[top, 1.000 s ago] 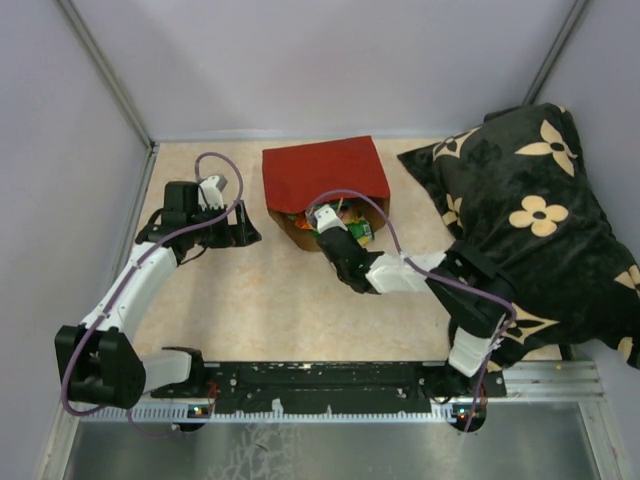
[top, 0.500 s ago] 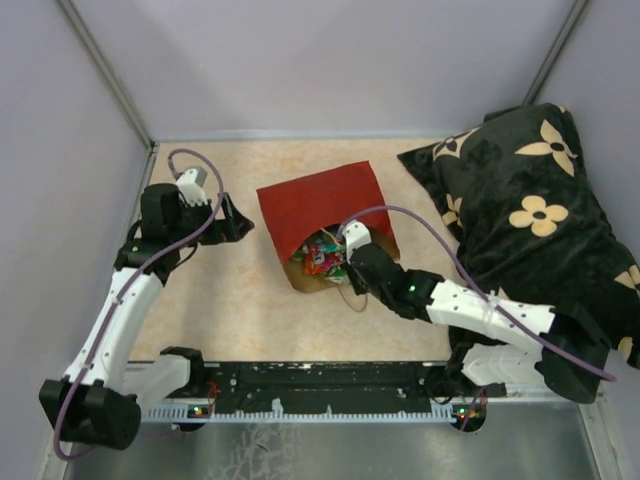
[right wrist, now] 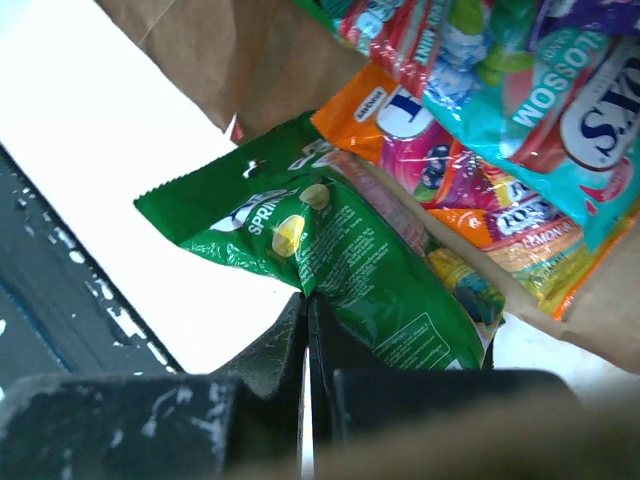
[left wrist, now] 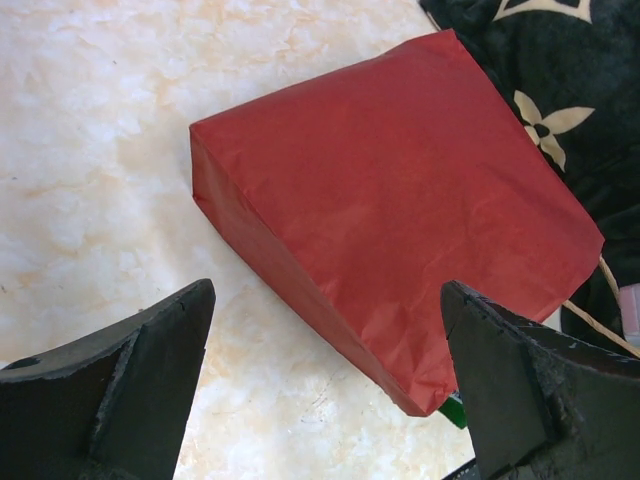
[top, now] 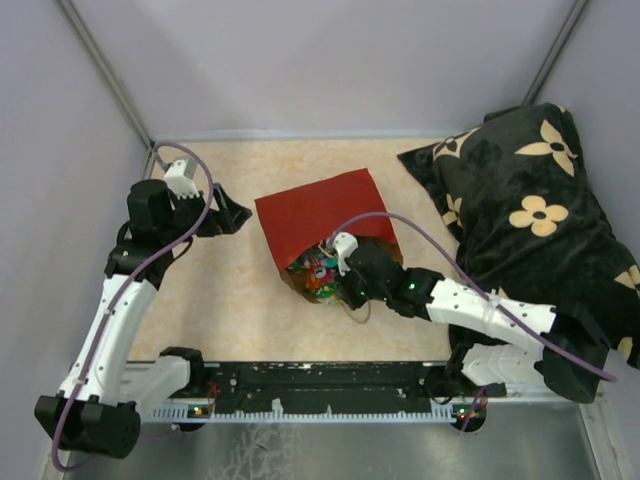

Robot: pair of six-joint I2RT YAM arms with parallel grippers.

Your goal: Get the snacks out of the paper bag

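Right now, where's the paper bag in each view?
Top external: centre, paper bag on its side, red face up.
Left wrist: red face fills the middle.
Right wrist: brown paper, upper left.
Shared landmark: snacks at its mouth, in top and right wrist.

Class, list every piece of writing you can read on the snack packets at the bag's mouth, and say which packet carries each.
"SPRIN", then cut off: green packet.
"LOSSOM": teal packet.
"MIN": red-and-teal packet.
A large "T": orange packet; its small oval label is too blurred to read.
A large "OX'S": teal packet.
"LEMON": orange packet.
All other fine print is too small or blurred to read.
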